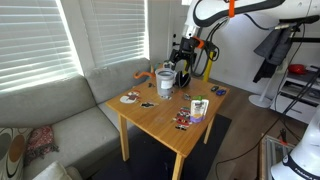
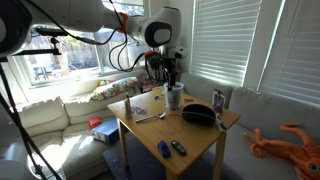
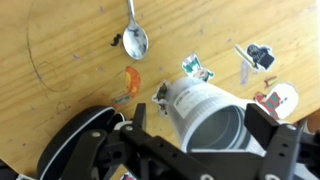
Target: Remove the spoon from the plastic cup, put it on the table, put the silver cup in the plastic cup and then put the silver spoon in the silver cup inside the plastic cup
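One spoon [image 3: 135, 40], likely stiff and slick, lies flat on the bench [image 3: 60, 60]; claw [image 3: 200, 122], spread apart, should pinch its handle.

Plastic cup [image 3: 195, 105] standing on table [image 3: 60, 60]; spoon [image 3: 135, 38] lying on table near it; small items [image 3: 255, 55] scattered around both

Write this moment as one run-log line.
spoon: lying on table | pincer: open, over plastic cup | silver cup: position unclear
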Robot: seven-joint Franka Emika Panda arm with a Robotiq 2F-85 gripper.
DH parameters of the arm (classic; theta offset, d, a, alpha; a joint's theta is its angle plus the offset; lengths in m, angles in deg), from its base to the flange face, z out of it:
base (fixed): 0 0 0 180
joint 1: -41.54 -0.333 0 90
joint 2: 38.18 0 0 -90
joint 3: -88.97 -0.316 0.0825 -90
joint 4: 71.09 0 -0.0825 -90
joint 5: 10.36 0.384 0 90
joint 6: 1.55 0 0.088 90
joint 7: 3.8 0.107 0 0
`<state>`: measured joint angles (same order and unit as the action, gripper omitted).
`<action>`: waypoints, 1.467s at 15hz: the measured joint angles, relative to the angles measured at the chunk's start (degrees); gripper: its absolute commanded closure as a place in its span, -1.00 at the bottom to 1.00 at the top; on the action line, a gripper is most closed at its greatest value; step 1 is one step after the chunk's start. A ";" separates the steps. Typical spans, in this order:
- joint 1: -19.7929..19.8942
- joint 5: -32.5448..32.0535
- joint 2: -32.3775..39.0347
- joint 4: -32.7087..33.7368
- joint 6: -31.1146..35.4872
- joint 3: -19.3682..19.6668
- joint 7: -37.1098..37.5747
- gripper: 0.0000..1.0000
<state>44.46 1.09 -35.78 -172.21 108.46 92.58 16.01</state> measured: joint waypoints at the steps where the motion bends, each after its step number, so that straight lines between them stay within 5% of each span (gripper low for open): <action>1: 0.17 0.00 -0.42 -1.25 -1.48 0.17 -1.46 -1.00; 11: -0.08 -4.83 -1.42 -13.60 -3.36 -0.49 -2.82 -0.98; 13: -0.40 -6.08 -1.45 -15.08 -3.32 -0.75 -2.48 -0.48; 17: -0.98 -6.76 -1.47 -16.73 -3.29 -0.99 -2.07 0.04; 18: -1.00 -6.87 -1.48 -17.01 -3.26 -1.07 -1.98 -0.15; 19: -1.01 -7.06 -1.48 -17.27 -3.20 -1.13 -1.84 -0.66; 22: -1.01 -7.46 -1.48 -17.54 -2.38 -1.18 -1.04 -0.84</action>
<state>43.45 -6.37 -37.27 -189.76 106.07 91.40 14.97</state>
